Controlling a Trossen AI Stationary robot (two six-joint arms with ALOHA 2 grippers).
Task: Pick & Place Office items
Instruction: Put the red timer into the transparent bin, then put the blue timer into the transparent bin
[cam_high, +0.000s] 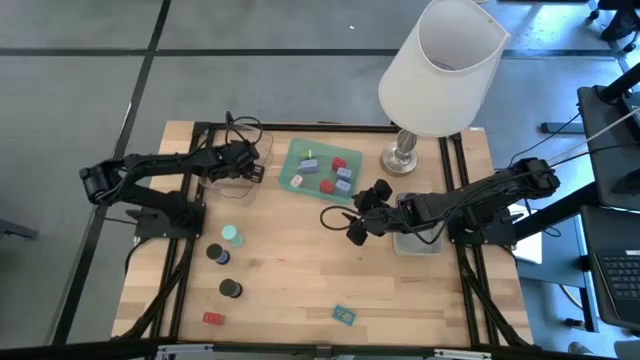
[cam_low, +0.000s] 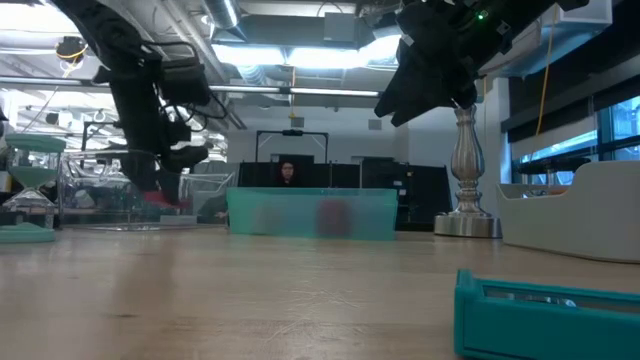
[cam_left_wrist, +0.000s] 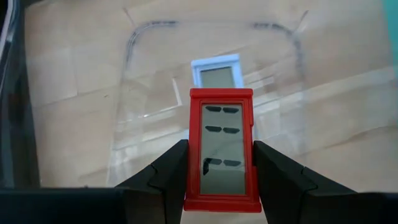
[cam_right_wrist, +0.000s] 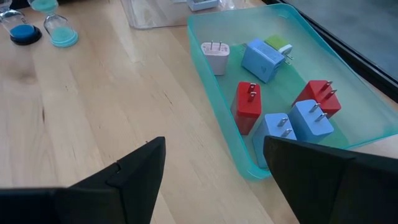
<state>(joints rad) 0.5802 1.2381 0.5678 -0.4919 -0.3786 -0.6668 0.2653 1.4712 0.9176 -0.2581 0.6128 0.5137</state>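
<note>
Now, step in hand: by my reading, setting a flat piece down into the clear tray at the table's left rear
Left gripper (cam_left_wrist: 221, 177): clamped on a red flat rectangle (cam_left_wrist: 221, 149), held above the clear tray (cam_left_wrist: 134, 93)
How to do it well: I would lower until the piece sits just over the tray floor, beside the piece already there, not on it, then part the fingers and lift straight up clear of the walls
Clear tray contents: one pale blue flat rectangle (cam_left_wrist: 216, 70) shows on its floor; nothing else can be made out
Loose on the table, left front: a mint-green-capped hourglass (cam_high: 232, 236), two black-capped hourglasses (cam_high: 218, 255), a small red piece (cam_high: 212, 319), a teal rectangle (cam_high: 344, 315)
Green tray (cam_right_wrist: 224, 118): centre rear; holds plug-like blocks, two red (cam_right_wrist: 247, 106), three blue (cam_right_wrist: 264, 60), one white-pink (cam_right_wrist: 215, 57), one with green on it
Right gripper (cam_right_wrist: 211, 168): fingers spread wide, empty, waiting near the green tray's corner
Grey tray (cam_high: 418, 244): right side, under the right arm; contents hidden
Lamp (cam_high: 440, 70): stands at right rear
</note>
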